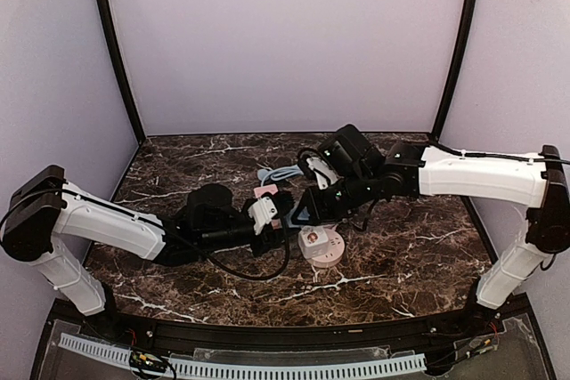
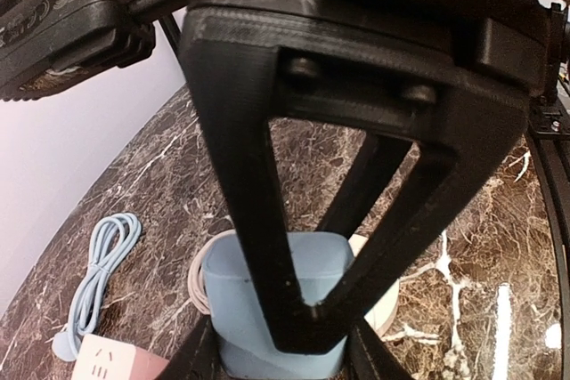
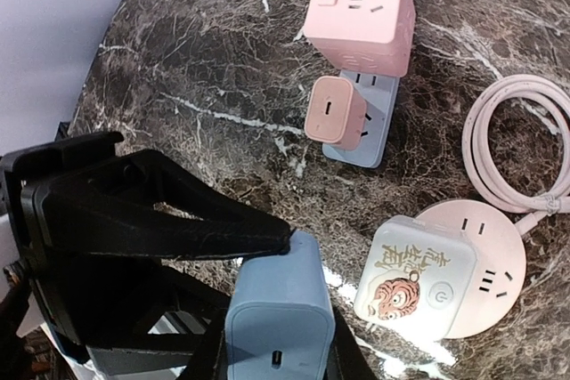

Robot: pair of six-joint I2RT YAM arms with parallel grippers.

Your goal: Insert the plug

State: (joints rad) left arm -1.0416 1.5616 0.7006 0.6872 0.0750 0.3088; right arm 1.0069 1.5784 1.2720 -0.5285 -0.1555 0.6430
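Right wrist view: pale blue plug (image 3: pixel 280 309) at bottom centre, boxy with rounded corners, a small slot port on its near face. Clenched on either side by the right jaws. At lower right, a white charger (image 3: pixel 414 278) with a tiger drawing and gold characters too small to read, seated in a round socket (image 3: pixel 494 282) on the worktop (image 3: pixel 205 60).

Left wrist view: plug (image 2: pixel 312 264) low at centre, grasped at the bottom edge by the left jaws, crossed by a black triangular finger (image 2: pixel 240 175) of the right jaws. "FC" moulded on a black casing (image 2: pixel 62 15) at upper left.

Top view: left arm (image 1: pixel 107 224) stretched low from the left edge, right arm (image 1: pixel 481 175) from the right edge, wrists meeting mid-frame just up-left of the round socket (image 1: pixel 334 254).
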